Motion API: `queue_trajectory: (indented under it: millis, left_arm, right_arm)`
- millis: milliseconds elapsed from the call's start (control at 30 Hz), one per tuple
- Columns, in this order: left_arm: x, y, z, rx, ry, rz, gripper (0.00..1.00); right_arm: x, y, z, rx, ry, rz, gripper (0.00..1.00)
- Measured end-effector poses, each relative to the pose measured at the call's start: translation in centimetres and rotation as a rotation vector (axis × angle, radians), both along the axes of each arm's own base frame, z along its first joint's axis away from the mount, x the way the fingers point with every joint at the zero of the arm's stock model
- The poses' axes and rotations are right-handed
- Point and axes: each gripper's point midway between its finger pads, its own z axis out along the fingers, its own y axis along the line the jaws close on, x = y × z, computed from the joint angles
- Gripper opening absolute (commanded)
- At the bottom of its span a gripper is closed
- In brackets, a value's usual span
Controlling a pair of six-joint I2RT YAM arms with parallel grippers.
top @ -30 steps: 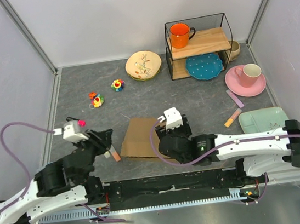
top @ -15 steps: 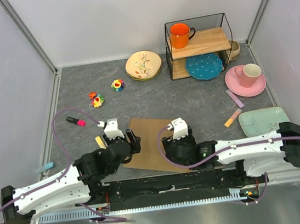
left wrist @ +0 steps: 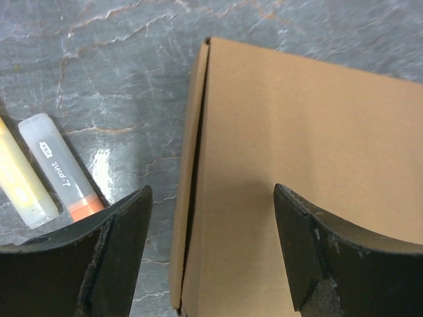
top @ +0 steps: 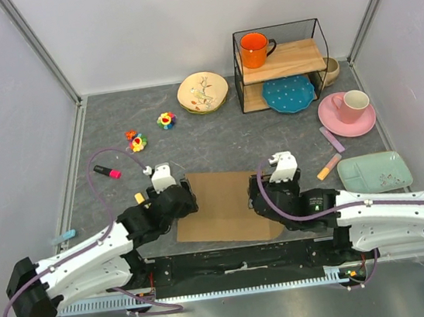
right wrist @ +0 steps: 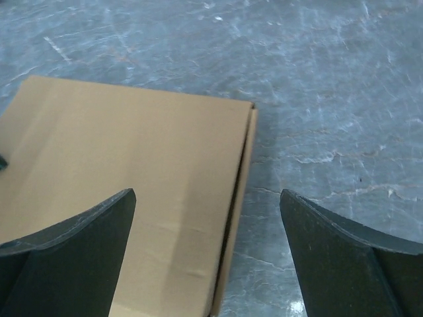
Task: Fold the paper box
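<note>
**Paper box flat on the tabletop, both jaws wide and empty**

Paper box [top: 222,206] lies flat on the grey marbled tabletop [top: 217,138], brown and unprinted, its broad face up. The left gripper [left wrist: 211,188] hangs over the box's left edge with its jaws spread wide. One finger is over bare tabletop just left of the box and the other is above the cardboard face, with nothing held between them. A dark slit runs along that left edge where two layers meet. The right gripper [right wrist: 207,193] hangs over the box's right edge in the same way, jaws fully apart and holding nothing. One of its fingers is above the cardboard and the other is over the tabletop to the right of the box. A layered seam shows along this edge too. Just left of the box lie a clear tube [left wrist: 63,168] with an orange end and a yellow stick [left wrist: 20,181] beside it. Well beyond the box's far edge stands a wire-framed shelf [top: 281,63] carrying an orange mug [top: 255,50].
</note>
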Motion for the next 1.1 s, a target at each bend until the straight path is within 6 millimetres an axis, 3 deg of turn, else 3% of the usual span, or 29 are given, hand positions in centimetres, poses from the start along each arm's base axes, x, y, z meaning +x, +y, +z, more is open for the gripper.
queue_trajectory:
  millis: [100,267,433,567,700,967,1100]
  left_arm:
    - [0.1,-0.2,-1.5,0.027,0.052,0.002,0.83]
    - [0.4,-1.8,-1.6,-0.030,0.066,-0.022,0.84]
    - [0.4,-2.9,-2.2,-0.094,0.082,-0.049,0.81]
    - [0.9,-4.0,-2.9,-0.129,0.083,-0.060,0.75]
    - [2.2,-5.3,-3.4,-0.164,0.063,-0.051,0.73]
    - [7.2,-8.2,-3.1,-0.209,0.058,0.006,0.76]
    - [9.5,-8.1,-2.8,-0.203,0.081,0.025,0.80]
  right_arm:
    - [0.2,-1.5,-1.5,0.018,0.038,-0.044,0.98]
    - [-0.8,-3.7,-5.3,0.078,0.114,-0.050,0.98]
    - [-0.6,-3.4,-7.8,0.163,0.179,-0.049,0.98]
    - [0.2,-2.4,-8.7,0.207,0.202,-0.048,0.92]
    - [2.7,-2.9,-9.0,0.255,0.209,-0.103,0.88]
    - [9.6,-7.1,-9.4,0.321,0.220,-0.259,0.86]
    - [11.8,-7.1,-9.1,0.318,0.229,-0.251,0.88]
